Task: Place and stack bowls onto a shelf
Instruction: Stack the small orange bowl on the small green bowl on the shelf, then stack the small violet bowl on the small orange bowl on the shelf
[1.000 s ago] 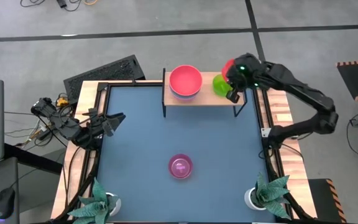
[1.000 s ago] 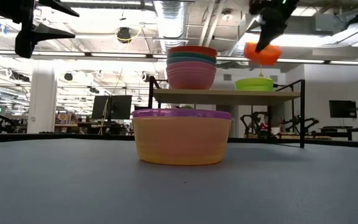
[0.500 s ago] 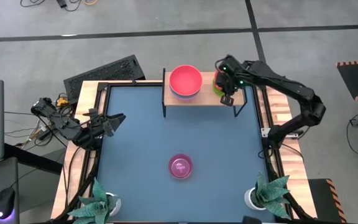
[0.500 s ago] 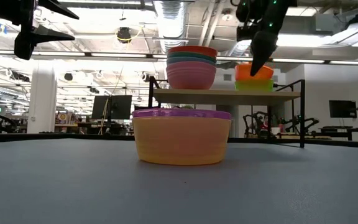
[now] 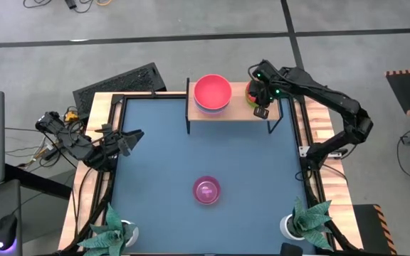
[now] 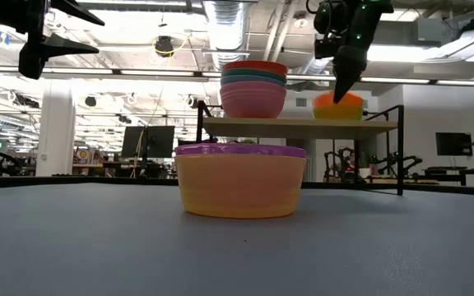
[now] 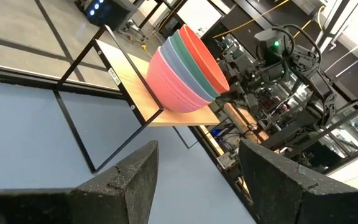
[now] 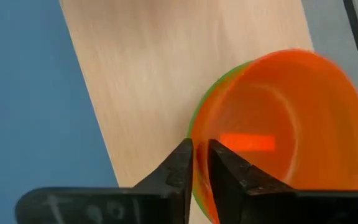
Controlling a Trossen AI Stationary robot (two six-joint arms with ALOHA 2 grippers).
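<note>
My right gripper is over the right part of the shelf, opening to let go of a small orange bowl. This bowl sits nested in the yellow-green bowl, which rests on the wooden top board; in the low view it shows below the orange bowl's rim. A stack of large bowls with a pink one at the bottom stands on the shelf's left part. A yellowish bowl with a magenta one inside rests mid-table. My left gripper waits open, raised at the table's left edge. My right gripper is letting go of the orange bowl's rim on the side nearest the wrist camera. One finger is inside the bowl and one outside. The fingers come from above, pointing down. The bowl sits upright, nested in the yellow-green bowl on the shelf.
Two white plant pots stand at the table's near corners. A black mesh-topped box lies beyond the far left corner. The shelf's black legs stand along the far edge. Blue table surface spreads between the shelf and the middle bowl.
My right gripper carried the orange bowl slightly to the left, over the yellow-green bowl. It then moved down, and the orange bowl now sits sunk into the yellow-green one. The fingers began to let go of it.
</note>
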